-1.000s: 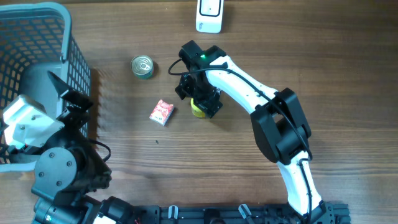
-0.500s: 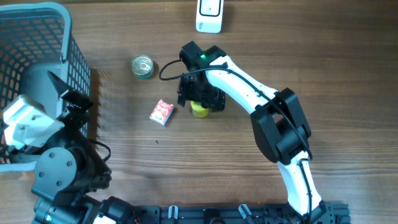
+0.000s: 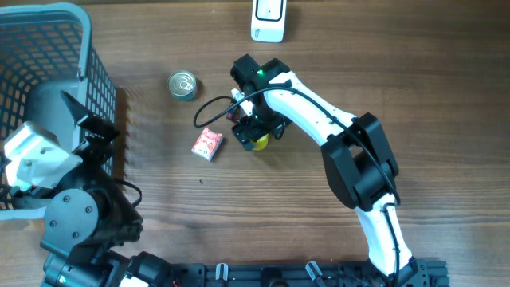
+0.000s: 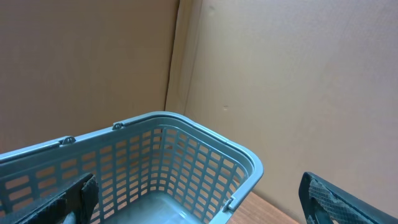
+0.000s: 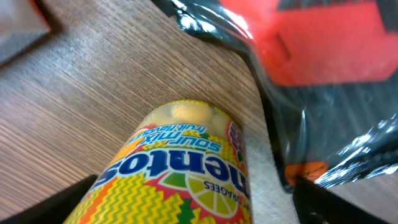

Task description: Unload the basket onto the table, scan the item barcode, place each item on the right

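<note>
Right hand (image 3: 253, 132): positioned directly over the Mentos bottle (image 5: 180, 168), fingers (image 5: 329, 199) spread wide, one on each side of it. The bottle occupies most of the gap between them. Contact of either pad with the bottle cannot be confirmed, and no grip is evident.

Bottle position: standing on end on the bench (image 3: 446, 96), under the hand and between its fingers. From overhead only a patch of yellow shows below the hand.

Bottle orientation: label facing sideways. The long axis runs roughly along the fingers, slanted a little across the gap. The rounded end points outward, away from the wrist. The other end runs out of view towards the palm.

Left hand (image 4: 199, 208): released, fingers wide apart, nothing between them, above the grey basket (image 4: 186, 124).
</note>
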You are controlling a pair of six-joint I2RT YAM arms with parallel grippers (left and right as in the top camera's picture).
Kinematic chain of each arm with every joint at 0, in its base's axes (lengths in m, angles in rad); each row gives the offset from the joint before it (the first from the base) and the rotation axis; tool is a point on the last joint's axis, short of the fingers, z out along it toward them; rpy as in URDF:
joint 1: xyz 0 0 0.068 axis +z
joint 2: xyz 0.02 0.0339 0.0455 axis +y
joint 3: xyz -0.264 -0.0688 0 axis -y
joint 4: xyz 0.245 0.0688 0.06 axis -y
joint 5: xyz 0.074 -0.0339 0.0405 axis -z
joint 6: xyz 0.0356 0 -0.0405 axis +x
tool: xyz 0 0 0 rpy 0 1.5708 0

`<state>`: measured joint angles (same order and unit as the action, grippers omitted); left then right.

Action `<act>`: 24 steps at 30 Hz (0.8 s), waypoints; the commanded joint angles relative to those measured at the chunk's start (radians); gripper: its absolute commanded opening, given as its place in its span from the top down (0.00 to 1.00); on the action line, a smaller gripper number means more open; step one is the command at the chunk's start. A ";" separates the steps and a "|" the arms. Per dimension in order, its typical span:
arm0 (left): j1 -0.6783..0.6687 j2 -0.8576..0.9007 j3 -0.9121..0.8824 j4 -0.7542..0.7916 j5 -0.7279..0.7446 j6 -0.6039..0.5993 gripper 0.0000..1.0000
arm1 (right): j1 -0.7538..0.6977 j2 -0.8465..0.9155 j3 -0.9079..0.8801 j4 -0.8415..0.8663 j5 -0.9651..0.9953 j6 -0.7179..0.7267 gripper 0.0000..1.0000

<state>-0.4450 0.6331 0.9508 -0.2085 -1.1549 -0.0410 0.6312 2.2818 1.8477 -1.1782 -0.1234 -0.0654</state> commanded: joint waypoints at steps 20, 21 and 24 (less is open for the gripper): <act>0.005 0.000 0.012 0.003 -0.014 0.011 0.00 | 0.000 -0.009 -0.008 0.043 0.045 0.154 0.39; 0.005 0.000 0.012 0.003 -0.014 0.011 0.00 | 0.000 -0.009 -0.008 0.037 0.044 0.186 0.39; 0.005 0.000 0.012 0.003 -0.014 0.011 0.00 | 0.000 -0.009 -0.008 0.010 0.028 0.319 0.39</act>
<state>-0.4450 0.6331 0.9508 -0.2085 -1.1549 -0.0410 0.6312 2.2814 1.8477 -1.1477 -0.0887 0.0719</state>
